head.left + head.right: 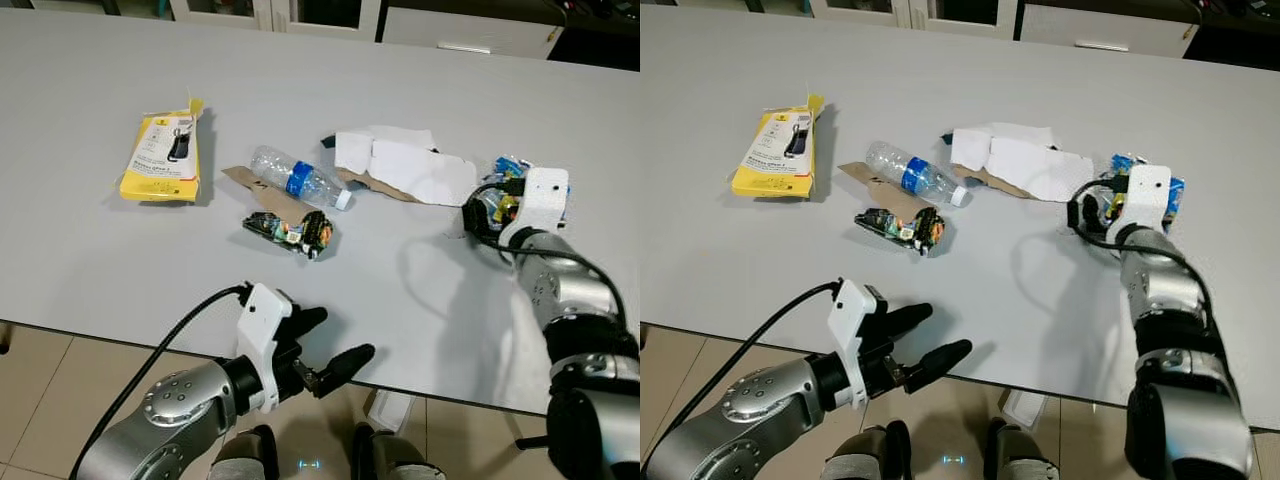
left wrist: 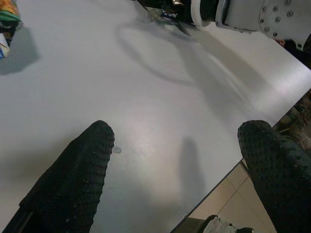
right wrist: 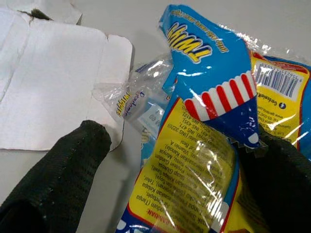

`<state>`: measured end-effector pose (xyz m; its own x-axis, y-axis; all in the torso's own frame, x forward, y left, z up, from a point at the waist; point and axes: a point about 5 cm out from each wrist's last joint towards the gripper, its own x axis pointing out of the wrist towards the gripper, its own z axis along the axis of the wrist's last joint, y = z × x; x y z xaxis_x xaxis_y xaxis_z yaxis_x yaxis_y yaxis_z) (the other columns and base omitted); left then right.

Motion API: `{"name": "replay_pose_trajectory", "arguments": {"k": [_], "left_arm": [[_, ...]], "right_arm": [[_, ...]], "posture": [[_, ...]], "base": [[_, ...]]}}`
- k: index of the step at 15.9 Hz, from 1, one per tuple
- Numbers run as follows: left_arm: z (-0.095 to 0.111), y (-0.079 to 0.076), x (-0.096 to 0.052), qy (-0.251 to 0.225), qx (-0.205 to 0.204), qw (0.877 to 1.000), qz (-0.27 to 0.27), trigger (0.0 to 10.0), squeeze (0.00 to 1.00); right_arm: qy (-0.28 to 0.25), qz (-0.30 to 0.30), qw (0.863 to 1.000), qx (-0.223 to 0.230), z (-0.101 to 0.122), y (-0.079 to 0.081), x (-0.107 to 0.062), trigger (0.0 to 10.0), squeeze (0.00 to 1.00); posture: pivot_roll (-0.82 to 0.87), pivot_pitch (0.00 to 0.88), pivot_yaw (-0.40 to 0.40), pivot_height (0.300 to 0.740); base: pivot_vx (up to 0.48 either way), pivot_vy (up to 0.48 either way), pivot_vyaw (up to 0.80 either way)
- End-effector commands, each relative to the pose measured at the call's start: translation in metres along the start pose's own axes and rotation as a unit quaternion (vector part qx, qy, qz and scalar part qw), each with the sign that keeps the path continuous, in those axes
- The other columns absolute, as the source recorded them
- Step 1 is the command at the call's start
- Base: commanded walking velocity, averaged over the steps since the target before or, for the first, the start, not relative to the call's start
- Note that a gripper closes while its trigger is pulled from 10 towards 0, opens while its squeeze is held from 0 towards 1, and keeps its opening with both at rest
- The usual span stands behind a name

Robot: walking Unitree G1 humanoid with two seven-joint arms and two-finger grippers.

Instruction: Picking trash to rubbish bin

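Trash lies on a grey table point(image 1: 90, 270). A blue and yellow snack wrapper point(image 3: 209, 97) rests at the right side, also seen as the wrapper point(image 1: 510, 168) in the left eye view. My right gripper point(image 3: 182, 141) is open with one black finger on each side of it, tips down at the table. A white flattened carton point(image 1: 405, 165) lies just left of the wrapper. A clear plastic bottle point(image 1: 295, 180), a crumpled dark wrapper point(image 1: 290, 232) and a yellow box point(image 1: 165, 158) lie further left. My left gripper point(image 1: 342, 335) hangs open over the table's front edge, holding nothing.
A strip of brown cardboard point(image 1: 245, 180) sticks out from under the bottle. Bare tabletop stretches between the two grippers. Cabinet fronts point(image 1: 300, 12) stand behind the far edge. Tiled floor point(image 1: 40, 390) and my feet show below the near edge.
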<state>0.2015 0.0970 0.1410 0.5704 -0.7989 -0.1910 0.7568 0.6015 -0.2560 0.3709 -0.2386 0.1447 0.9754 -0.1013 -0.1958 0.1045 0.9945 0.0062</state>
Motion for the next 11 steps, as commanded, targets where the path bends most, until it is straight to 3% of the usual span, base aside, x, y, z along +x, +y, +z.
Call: {"name": "replay_pose_trajectory", "arguments": {"k": [1, 4, 7, 8, 9, 10, 11], "left_arm": [[0.000, -0.001, -0.001, -0.003, -0.001, 1.000, -0.005, 10.0, 0.00], [0.002, -0.001, 0.002, -0.008, 0.003, 1.000, -0.003, 10.0, 0.00], [0.002, 0.003, 0.004, -0.017, 0.005, 1.000, 0.010, 10.0, 0.00], [0.002, 0.004, 0.005, -0.019, 0.006, 1.000, 0.014, 10.0, 0.00], [0.003, 0.004, 0.006, -0.021, 0.007, 1.000, 0.016, 10.0, 0.00], [0.004, 0.005, 0.007, -0.023, 0.009, 1.000, 0.019, 10.0, 0.00], [0.004, 0.006, 0.007, -0.025, 0.011, 0.999, 0.020, 10.0, 0.00]], "right_arm": [[-0.011, 0.009, 1.000, 0.012, -0.004, 0.002, -0.003, 0.0, 1.00], [-0.061, 0.020, 0.998, 0.029, 0.009, 0.007, -0.005, 0.0, 0.96], [-0.102, 0.017, 0.994, 0.027, 0.021, 0.006, -0.007, 0.0, 0.84], [-0.108, 0.011, 0.994, 0.026, 0.022, 0.005, -0.007, 0.0, 0.67], [-0.116, 0.008, 0.993, 0.024, 0.025, 0.004, -0.007, 0.0, 0.37], [-0.123, 0.007, 0.992, 0.021, 0.028, 0.004, -0.007, 0.0, 0.16], [-0.127, 0.007, 0.992, 0.020, 0.030, 0.004, -0.007, 0.0, 0.03]], "posture": [[-0.03, 0.212, 0.006, 0.740], [-0.03, 0.212, 0.001, 0.740], [-0.04, 0.207, -0.005, 0.740], [-0.04, 0.204, -0.007, 0.740], [-0.04, 0.204, -0.008, 0.740], [-0.04, 0.200, -0.010, 0.740], [-0.04, 0.198, -0.011, 0.740]], "base": [[0.000, 0.000, 0.00], [0.000, 0.000, 0.00], [0.000, 0.000, 0.00], [0.000, 0.000, 0.00], [0.000, 0.000, 0.00], [0.000, 0.000, 0.00], [0.000, 0.000, 0.00]]}}
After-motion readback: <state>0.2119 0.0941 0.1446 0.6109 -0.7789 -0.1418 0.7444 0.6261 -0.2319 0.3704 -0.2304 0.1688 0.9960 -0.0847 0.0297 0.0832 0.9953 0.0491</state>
